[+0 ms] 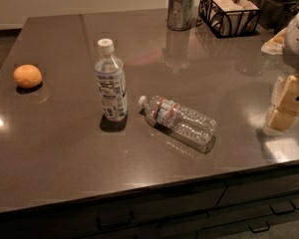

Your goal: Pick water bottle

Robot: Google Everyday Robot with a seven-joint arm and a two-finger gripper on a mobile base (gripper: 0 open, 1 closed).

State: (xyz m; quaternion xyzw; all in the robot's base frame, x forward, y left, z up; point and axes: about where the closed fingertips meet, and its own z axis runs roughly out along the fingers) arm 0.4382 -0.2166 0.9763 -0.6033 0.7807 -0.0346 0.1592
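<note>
Approach step: the tool (287,106), fully open, hangs at the right edge of the worktop (65,153), well apart from the water bottle (182,122) lying on its side toward the front edge; the next move requires leftward travel and alignment across the bottle body.

Clear ribbed plastic water bottle (179,122) w/ white cap looks shiny. Dark brown countertop (65,148) is smooth, glossy, reflects light. Far: dull grey metal tin (180,11). Gripper (287,107), right edge: matt beige plastic.
</note>
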